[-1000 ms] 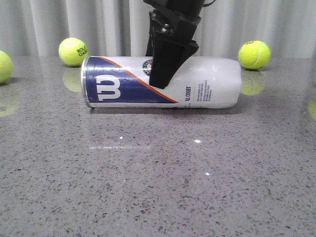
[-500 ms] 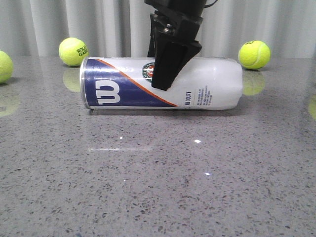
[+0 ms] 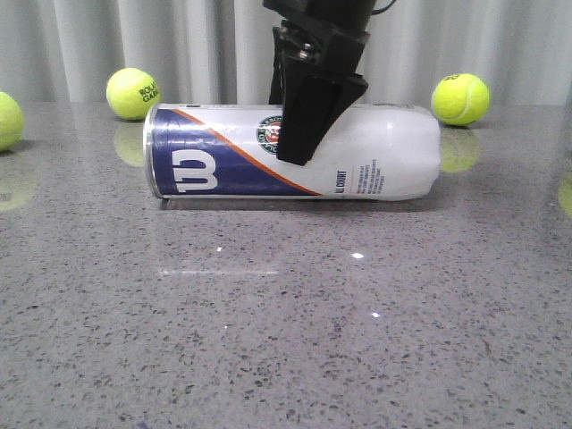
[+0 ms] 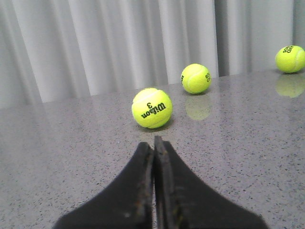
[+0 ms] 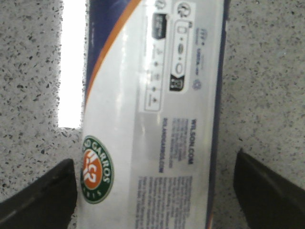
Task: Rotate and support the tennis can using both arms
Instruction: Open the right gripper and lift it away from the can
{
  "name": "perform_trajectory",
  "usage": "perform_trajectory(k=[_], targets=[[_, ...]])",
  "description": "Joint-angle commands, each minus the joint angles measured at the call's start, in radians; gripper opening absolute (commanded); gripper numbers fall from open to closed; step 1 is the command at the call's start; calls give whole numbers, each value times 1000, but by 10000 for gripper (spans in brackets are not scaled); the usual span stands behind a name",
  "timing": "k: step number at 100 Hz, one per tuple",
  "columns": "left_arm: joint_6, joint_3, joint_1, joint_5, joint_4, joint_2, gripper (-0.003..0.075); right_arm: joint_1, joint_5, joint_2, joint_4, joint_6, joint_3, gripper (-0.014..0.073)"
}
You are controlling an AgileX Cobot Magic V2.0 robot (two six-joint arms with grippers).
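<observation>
Bright even light, ceiling glints on glossy table (image 3: 268, 340), overexposed glare strip and softness in right wrist view

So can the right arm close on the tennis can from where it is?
Probably yes. The right tool is open, with a finger on each side of the tennis can; whether they touch it yet is unclear.

Tennis can (image 3: 290, 152) on its side on table, metal rim left, label facing camera.
</observation>
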Motion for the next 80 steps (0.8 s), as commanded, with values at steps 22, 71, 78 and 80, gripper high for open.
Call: perform_trajectory(k=[22, 71, 78, 80], targets=[[-9, 47, 3, -82, -8, -39, -21, 0, -7, -79, 11, 33, -32, 652], [-9, 47, 3, -82, -8, -39, -21, 0, -6, -172, 12, 84, -32, 652], [-9, 47, 3, -82, -8, -39, -21, 0, -22, -199, 12, 138, -32, 652], [-9, 47, 3, -82, -8, -39, -21, 0, -25, -205, 12, 156, -32, 652]])
